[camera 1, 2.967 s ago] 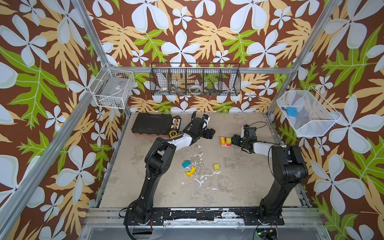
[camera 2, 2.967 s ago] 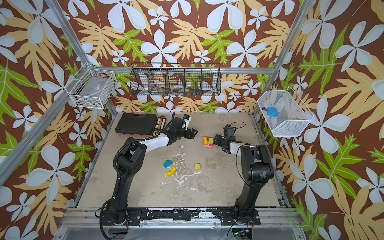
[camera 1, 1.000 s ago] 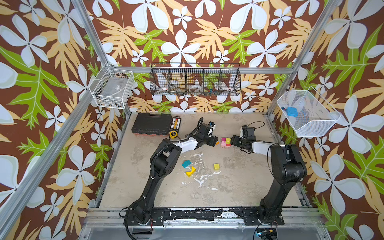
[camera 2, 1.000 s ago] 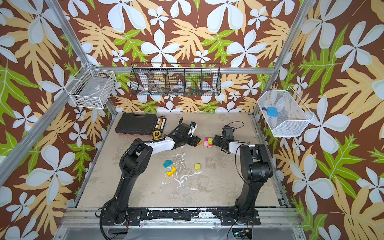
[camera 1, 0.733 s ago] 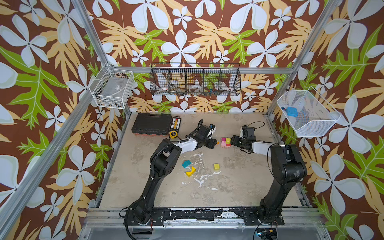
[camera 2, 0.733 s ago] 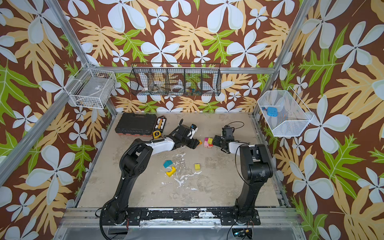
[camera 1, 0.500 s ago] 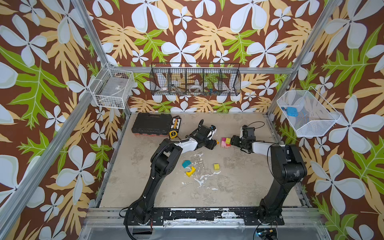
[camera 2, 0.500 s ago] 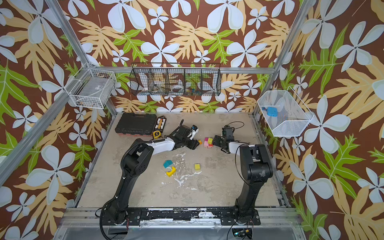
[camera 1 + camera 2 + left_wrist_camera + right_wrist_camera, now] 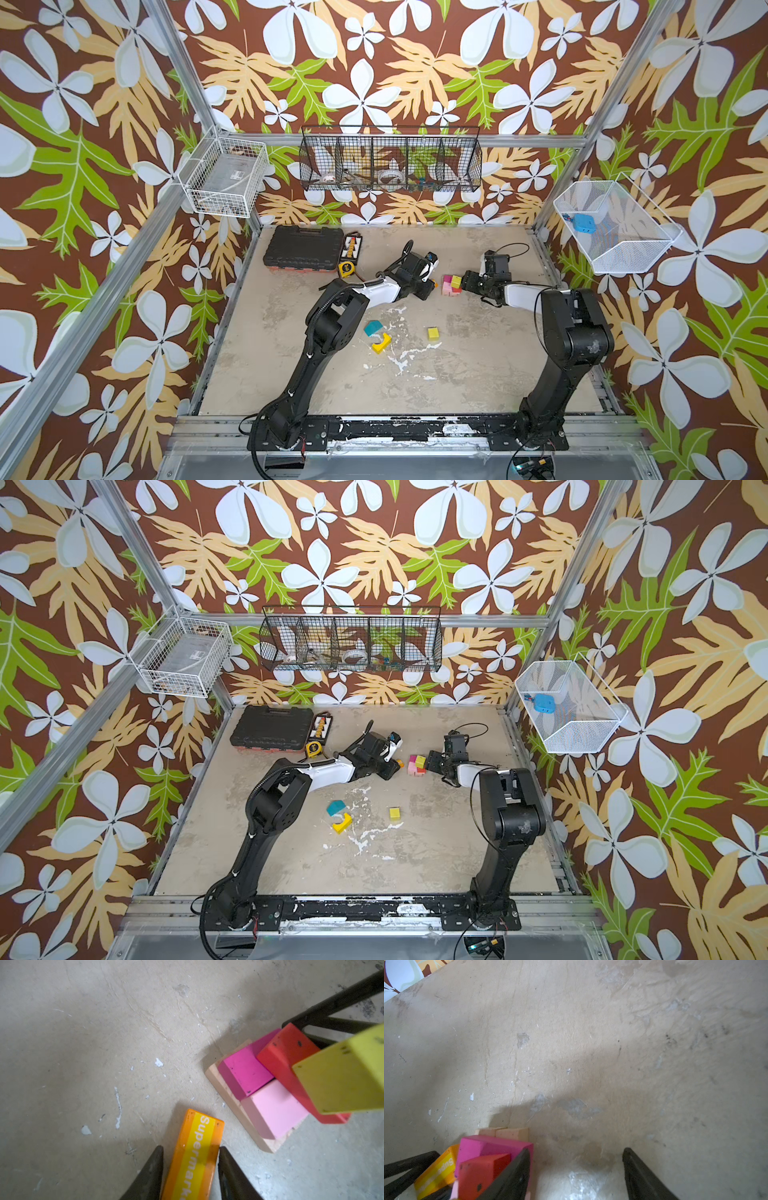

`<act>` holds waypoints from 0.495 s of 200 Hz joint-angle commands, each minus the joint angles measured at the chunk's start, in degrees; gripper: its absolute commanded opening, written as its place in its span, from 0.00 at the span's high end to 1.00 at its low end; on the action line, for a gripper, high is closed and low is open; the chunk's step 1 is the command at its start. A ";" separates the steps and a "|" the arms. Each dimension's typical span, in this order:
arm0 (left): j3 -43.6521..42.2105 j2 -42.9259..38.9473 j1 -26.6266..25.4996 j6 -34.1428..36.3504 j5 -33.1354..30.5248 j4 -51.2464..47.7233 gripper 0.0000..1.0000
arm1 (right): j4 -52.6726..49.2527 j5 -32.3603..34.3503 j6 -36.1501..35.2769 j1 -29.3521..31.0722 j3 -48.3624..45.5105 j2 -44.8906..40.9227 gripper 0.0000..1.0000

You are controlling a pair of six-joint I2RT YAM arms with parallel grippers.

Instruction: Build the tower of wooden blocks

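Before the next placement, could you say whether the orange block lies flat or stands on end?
Flat: the orange block lies printed face up on the table, flanked by the left gripper.

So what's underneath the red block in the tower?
The red block rests on a magenta block and a light pink block, side by side on tan planks. How far they reach beneath is hidden by it and the yellow-green block.
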 commanded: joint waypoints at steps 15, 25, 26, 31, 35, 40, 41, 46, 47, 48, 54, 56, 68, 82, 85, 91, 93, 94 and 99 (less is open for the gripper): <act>0.30 -0.01 -0.09 -0.24 -1.56 -2.17 0.80 | 0.23 -0.05 -0.34 -0.04 0.03 -0.30 0.30; 0.50 -0.24 -0.07 -0.85 -2.04 -2.12 0.85 | 0.18 -0.02 -0.35 -0.01 0.04 -0.30 0.30; 0.52 -0.25 -0.09 -0.93 -2.12 -2.12 0.85 | 0.18 0.01 -0.35 -0.03 0.03 -0.30 0.30; 0.58 -0.42 -0.11 -1.35 -2.46 -2.07 0.87 | 0.22 0.03 -0.34 -0.05 0.05 -0.24 0.30; 0.69 -0.59 -0.10 -1.75 -2.73 -1.96 0.88 | 0.21 0.03 -0.34 -0.01 0.07 -0.29 0.30; 0.78 -0.83 -0.11 -2.33 -3.15 -1.79 0.90 | 0.22 0.02 -0.34 -0.03 0.03 -0.25 0.30; 0.79 -0.86 -0.07 -2.45 -3.20 -1.74 0.91 | 0.20 -0.01 -0.34 0.00 0.07 -0.23 0.30; 0.93 -1.16 -0.11 -3.29 -3.73 -1.58 0.94 | 0.18 0.00 -0.34 -0.05 0.03 -0.30 0.30; 0.95 -1.20 -0.11 -3.51 -3.84 -1.55 0.94 | 0.18 0.02 -0.34 -0.05 0.03 -0.30 0.30; 0.97 -1.22 -0.11 -3.70 -3.94 -1.53 0.94 | 0.18 0.03 -0.34 -0.05 0.03 -0.30 0.30; 1.09 -1.62 -0.10 -4.68 -4.14 -1.17 0.96 | 0.18 0.04 -0.34 -0.05 0.04 -0.26 0.29; 1.07 -1.66 -0.11 -5.06 -4.07 -1.05 0.98 | 0.18 -0.02 -0.34 -0.01 0.03 -0.27 0.30; 1.07 -2.35 -0.13 -7.06 -3.12 0.02 1.00 | 0.18 -0.02 -0.34 -0.03 0.03 -0.24 0.30; 1.24 -2.89 -0.20 -9.02 -2.64 1.06 1.00 | 0.19 0.04 -0.38 -0.05 0.03 -0.24 0.30; 1.39 -2.98 -0.27 -9.42 -2.61 1.24 1.00 | 0.18 0.03 -0.34 -0.05 0.04 -0.29 0.30; 1.69 -3.00 -0.35 -9.91 -2.71 1.44 1.00 | 0.19 0.01 -0.34 -0.05 0.05 -0.30 0.29; 1.82 -2.99 -0.37 -10.06 -2.72 1.47 1.00 | 0.21 0.04 -0.34 -0.05 0.03 -0.30 0.30; 1.88 -2.99 -0.41 -10.19 -2.72 1.48 1.00 | 0.19 0.04 -0.34 -0.05 0.03 -0.30 0.30; 2.43 -2.87 -0.51 -10.44 -2.66 1.47 1.00 | 0.18 -0.02 -0.34 0.03 0.04 -0.24 0.30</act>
